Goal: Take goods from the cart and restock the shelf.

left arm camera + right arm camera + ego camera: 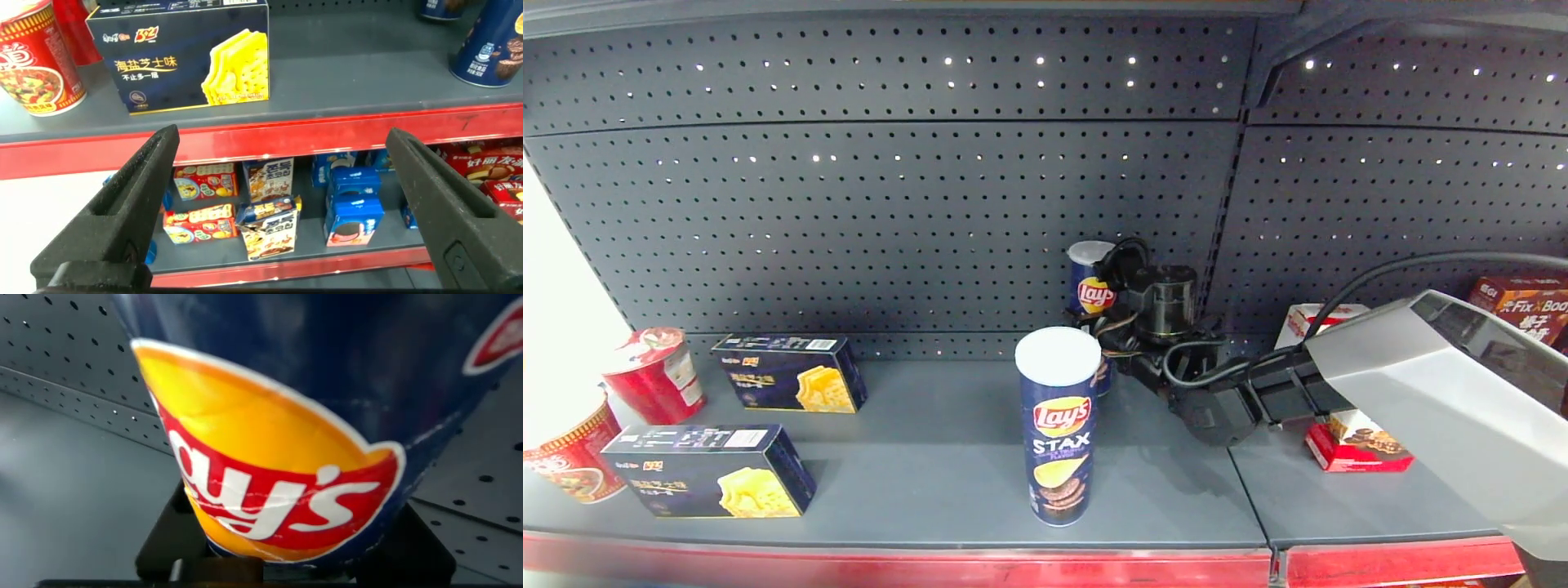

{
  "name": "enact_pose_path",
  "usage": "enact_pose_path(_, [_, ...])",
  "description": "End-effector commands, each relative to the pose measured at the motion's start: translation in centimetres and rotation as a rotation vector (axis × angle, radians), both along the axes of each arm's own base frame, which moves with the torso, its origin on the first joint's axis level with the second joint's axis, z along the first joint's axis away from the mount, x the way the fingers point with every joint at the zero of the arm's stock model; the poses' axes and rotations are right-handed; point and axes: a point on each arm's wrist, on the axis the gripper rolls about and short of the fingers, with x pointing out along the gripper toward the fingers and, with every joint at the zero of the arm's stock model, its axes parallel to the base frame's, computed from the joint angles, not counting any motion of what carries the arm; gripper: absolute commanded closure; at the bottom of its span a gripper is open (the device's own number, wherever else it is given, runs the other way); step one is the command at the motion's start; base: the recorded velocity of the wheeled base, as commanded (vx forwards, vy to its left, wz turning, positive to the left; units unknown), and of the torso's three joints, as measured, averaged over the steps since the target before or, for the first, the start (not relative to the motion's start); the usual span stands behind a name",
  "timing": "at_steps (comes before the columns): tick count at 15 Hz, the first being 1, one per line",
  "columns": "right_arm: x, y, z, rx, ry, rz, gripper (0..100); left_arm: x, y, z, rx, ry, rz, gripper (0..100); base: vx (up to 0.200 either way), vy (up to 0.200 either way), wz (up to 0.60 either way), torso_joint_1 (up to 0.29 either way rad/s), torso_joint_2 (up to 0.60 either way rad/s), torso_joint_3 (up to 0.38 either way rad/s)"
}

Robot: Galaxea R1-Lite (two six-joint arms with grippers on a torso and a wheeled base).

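Note:
A tall dark-blue chips can (pixel 1058 425) with a white lid stands upright near the front of the grey shelf (pixel 915 441). A second chips can (pixel 1092 286) stands at the back by the pegboard, and my right gripper (pixel 1112 322) is shut around its middle. The right wrist view has this can's (pixel 270 457) yellow and red label right up close. My left gripper (pixel 286 220) is open with nothing between its fingers (pixel 122 220), out in front of the shelf's red front edge (pixel 327 126).
Two dark cracker boxes (pixel 791 374) (pixel 712 472) and two red noodle cups (pixel 655 374) (pixel 568 449) sit at the left. A red-and-white cookie box (pixel 1356 445) and a brown box (pixel 1523 310) are on the right. Snack boxes (pixel 270 220) fill the lower shelf.

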Motion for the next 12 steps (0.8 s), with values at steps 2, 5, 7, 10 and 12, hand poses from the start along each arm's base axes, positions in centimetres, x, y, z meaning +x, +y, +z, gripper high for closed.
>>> enact_pose_path(2, [0.2,0.1,-0.1,-0.004,-0.005,0.000,100,0.0,0.0,0.0,0.000,0.002,0.001,0,0.000,0.000,0.00,0.000,0.00,0.000])
enact_pose_path(5, [0.4,-0.2,-0.5,-0.020,-0.006,-0.010,0,0.0,0.0,0.0,0.000,0.002,0.001,0,0.000,0.000,0.00,0.000,0.00,0.000])
enact_pose_path(7, [0.3,-0.2,-0.5,-0.020,-0.004,-0.010,0,0.0,0.0,0.0,0.000,0.002,0.000,0,0.000,0.000,0.00,0.000,0.00,0.000])
enact_pose_path(10, [-0.5,-0.7,-0.1,-0.026,0.004,-0.008,0,0.0,0.0,0.0,0.000,0.002,0.001,0,0.000,0.000,0.00,0.000,0.00,0.000])
enact_pose_path(12, [-1.8,-1.6,0.4,-0.036,0.018,-0.008,0,0.0,0.0,0.0,0.000,0.002,0.001,0,0.000,0.000,0.00,0.000,0.00,0.000])
